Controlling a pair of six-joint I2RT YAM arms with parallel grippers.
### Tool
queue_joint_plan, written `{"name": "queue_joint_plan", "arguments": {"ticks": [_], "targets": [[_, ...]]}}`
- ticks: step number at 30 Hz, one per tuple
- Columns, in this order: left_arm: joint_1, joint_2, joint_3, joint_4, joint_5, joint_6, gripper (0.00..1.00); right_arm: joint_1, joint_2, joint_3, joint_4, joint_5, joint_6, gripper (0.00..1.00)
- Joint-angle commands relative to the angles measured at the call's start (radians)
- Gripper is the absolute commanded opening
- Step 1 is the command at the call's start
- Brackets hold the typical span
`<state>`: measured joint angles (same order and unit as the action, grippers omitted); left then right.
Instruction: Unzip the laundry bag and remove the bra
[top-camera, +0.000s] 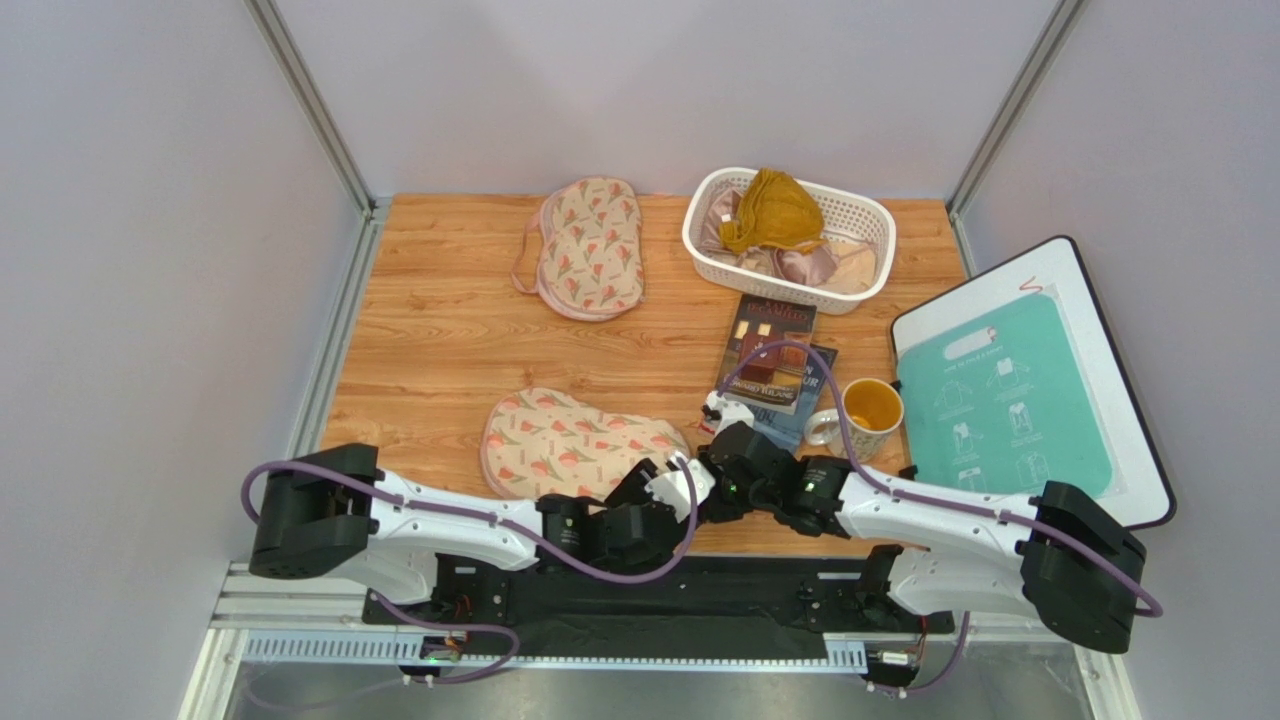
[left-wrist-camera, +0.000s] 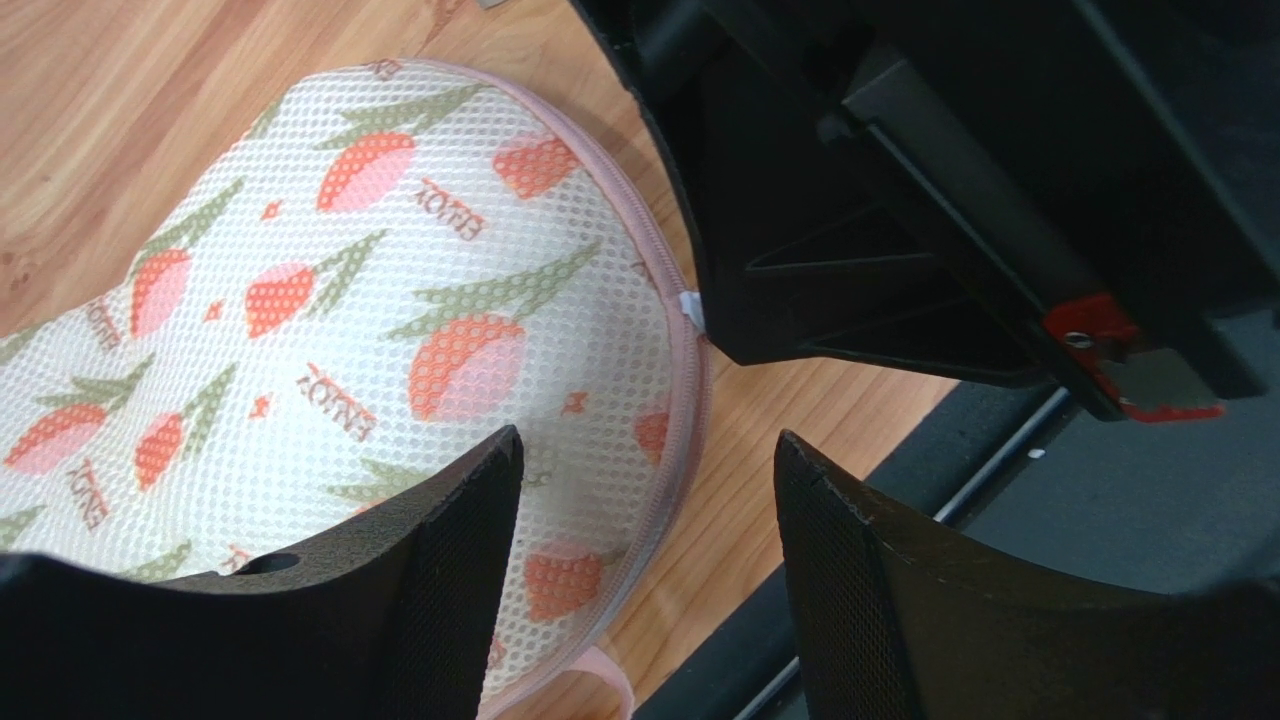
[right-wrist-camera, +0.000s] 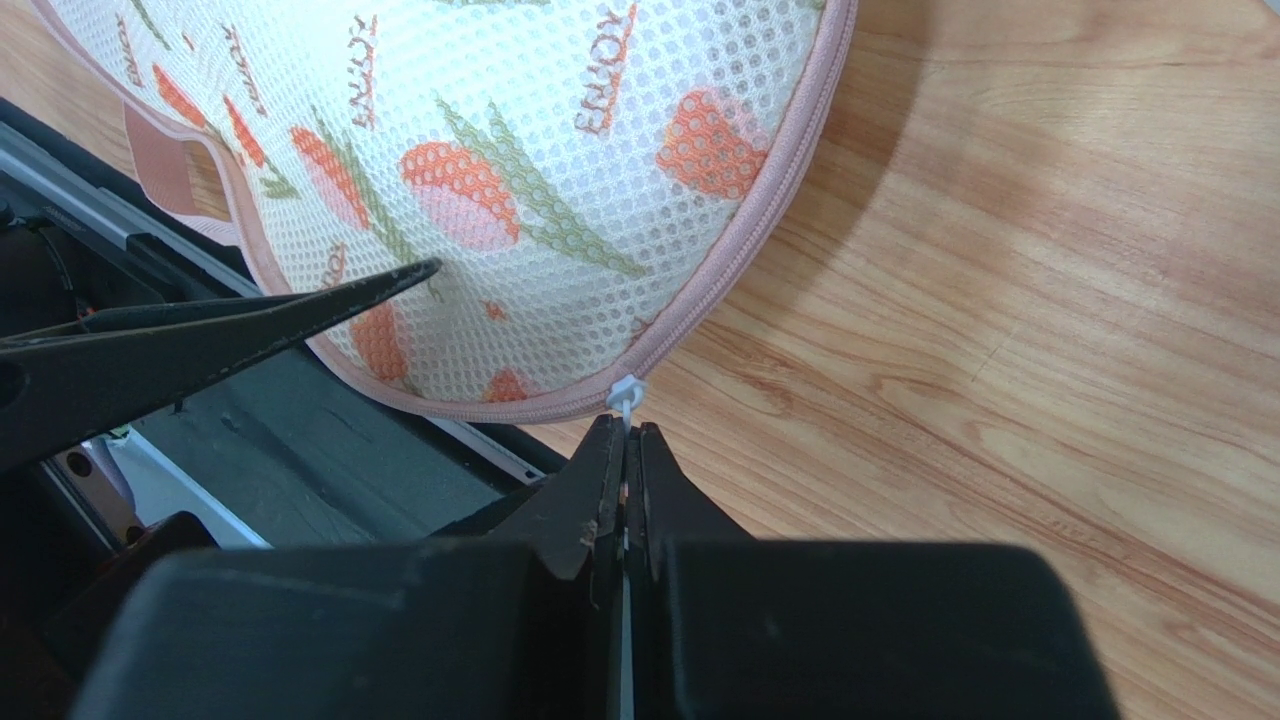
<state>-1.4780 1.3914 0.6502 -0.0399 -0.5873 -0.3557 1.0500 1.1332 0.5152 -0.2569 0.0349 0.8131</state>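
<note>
The near laundry bag (top-camera: 579, 443) lies flat at the table's front edge, its pink zip closed all round. It also shows in the left wrist view (left-wrist-camera: 301, 300) and the right wrist view (right-wrist-camera: 496, 135). My right gripper (right-wrist-camera: 624, 435) is shut on the white zip pull (right-wrist-camera: 624, 398) at the bag's right end (top-camera: 706, 468). My left gripper (left-wrist-camera: 646, 450) is open, one finger over the bag's mesh and the other over the table edge, just left of the pull (left-wrist-camera: 691, 309). The bra is hidden.
A second, alike bag (top-camera: 589, 245) lies at the back. A white basket (top-camera: 863, 225) holds a mustard garment (top-camera: 769, 210) and a pinkish satin one (top-camera: 812, 267). A book (top-camera: 766, 353), a yellow mug (top-camera: 869, 408) and a teal board (top-camera: 1007, 398) lie to the right.
</note>
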Motion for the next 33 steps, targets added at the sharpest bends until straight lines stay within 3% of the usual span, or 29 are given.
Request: {"name": "queue_joint_plan", "arguments": {"ticks": [1,7,21,24,25,31,33], "targets": [[-0.005,-0.014,0.034,0.018,-0.072,0.001,0.69,-0.002,-0.003,0.022,0.024,-0.01,-0.009,0.0],[-0.005,-0.054,0.052,-0.012,-0.02,0.037,0.69,-0.002,0.016,0.022,0.033,-0.015,-0.011,0.0],[-0.002,0.096,0.039,0.031,-0.028,0.003,0.7,-0.002,-0.015,0.017,0.039,-0.02,-0.003,0.0],[-0.001,0.107,0.035,0.014,-0.063,-0.02,0.55,-0.002,-0.026,0.017,0.036,-0.02,-0.003,0.0],[-0.001,0.11,0.035,-0.001,-0.084,-0.026,0.44,-0.002,-0.027,0.016,0.036,-0.021,-0.002,0.0],[-0.001,0.095,0.034,-0.052,-0.129,-0.051,0.03,-0.002,-0.035,0.013,0.028,-0.015,-0.002,0.0],[-0.002,0.075,0.025,-0.058,-0.129,-0.054,0.0,-0.002,-0.032,0.014,0.021,-0.007,-0.003,0.0]]}}
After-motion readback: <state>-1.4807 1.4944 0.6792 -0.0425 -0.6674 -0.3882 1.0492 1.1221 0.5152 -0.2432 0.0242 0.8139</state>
